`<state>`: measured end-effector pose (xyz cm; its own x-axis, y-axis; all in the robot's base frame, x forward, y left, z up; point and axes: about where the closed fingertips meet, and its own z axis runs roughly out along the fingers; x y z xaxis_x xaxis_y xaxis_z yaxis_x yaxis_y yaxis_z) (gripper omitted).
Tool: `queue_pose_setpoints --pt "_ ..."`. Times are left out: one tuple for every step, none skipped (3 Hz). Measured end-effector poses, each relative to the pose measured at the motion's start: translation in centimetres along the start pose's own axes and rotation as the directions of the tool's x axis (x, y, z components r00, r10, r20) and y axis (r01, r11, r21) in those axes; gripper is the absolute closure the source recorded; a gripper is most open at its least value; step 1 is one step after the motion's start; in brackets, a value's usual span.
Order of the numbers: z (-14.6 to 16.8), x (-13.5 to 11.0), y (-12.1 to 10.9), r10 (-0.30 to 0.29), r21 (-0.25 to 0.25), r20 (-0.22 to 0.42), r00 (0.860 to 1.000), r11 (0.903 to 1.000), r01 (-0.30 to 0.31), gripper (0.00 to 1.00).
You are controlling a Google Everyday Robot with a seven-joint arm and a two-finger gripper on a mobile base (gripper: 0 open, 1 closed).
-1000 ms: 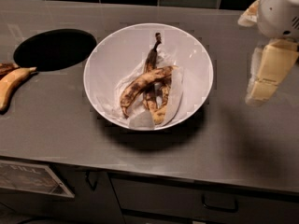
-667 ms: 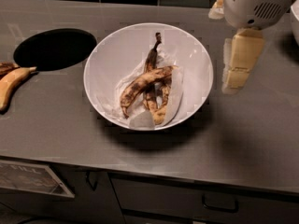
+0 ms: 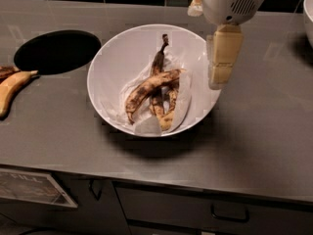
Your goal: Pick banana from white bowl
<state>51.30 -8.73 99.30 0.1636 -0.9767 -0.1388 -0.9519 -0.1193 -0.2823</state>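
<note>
Overhead, pincer (image 3: 218,78) (open or closed, unclear) over white bowl (image 3: 117,58) rim, banana (image 3: 146,88) inside.

Single view, high in front of the white bowl (image 3: 112,67), tilted down across the bench (image 3: 254,146), fairly near, end effector (image 3: 217,80) over the bowl's right rim.

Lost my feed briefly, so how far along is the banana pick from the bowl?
Done: only the approach. The cream-coloured gripper hangs over the right rim of the large glossy white bowl. In hand: lining up; the plump, brown-blotched yellow banana lies ungripped in the bowl, across thinner, darker bananas. Left: descend onto it, grasp it and lift it out.
</note>
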Motion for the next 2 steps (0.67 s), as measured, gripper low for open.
queue_pose_setpoints --pt "0.0 0.0 0.0 0.0 0.0 0.0 1.0 1.0 0.0 0.0" --pt "0.5 -0.78 -0.49 -0.014 0.008 0.012 1.0 0.9999 0.014 0.0"
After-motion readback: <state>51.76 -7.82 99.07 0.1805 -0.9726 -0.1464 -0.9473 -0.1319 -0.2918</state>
